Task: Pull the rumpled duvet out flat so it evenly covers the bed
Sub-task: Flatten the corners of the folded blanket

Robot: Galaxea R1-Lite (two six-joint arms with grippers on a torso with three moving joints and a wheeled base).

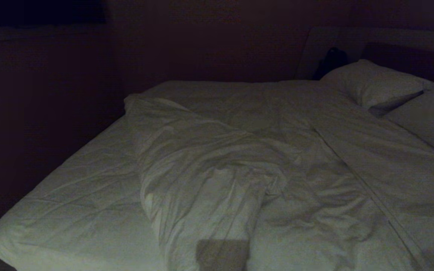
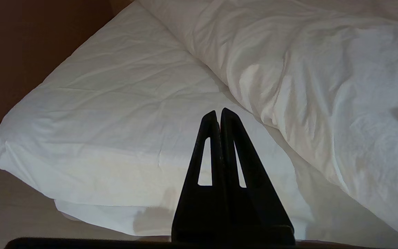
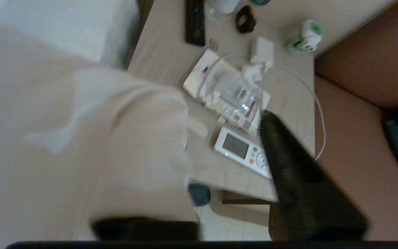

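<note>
The white duvet point(image 1: 209, 169) lies bunched in a long creased ridge down the middle of the bed point(image 1: 81, 195), whose quilted mattress shows bare on the left. Neither arm shows in the head view. My left gripper point(image 2: 218, 112) is shut and empty, hanging off the bed's near corner with the mattress point(image 2: 116, 103) ahead and the duvet point(image 2: 323, 69) to one side. My right gripper point(image 3: 206, 138) stands open at the bed's edge by a nightstand. One black finger point(image 3: 288, 162) shows in full. A hanging fold of the duvet point(image 3: 98, 138) covers the other.
Pillows point(image 1: 375, 82) lie at the head of the bed on the right. The nightstand point(image 3: 164, 58) carries a white remote with a display point(image 3: 240, 148), a black remote point(image 3: 195, 20), a green-and-white bottle point(image 3: 304, 36), clear packaging and a white cable. Dark wall borders the bed's left side.
</note>
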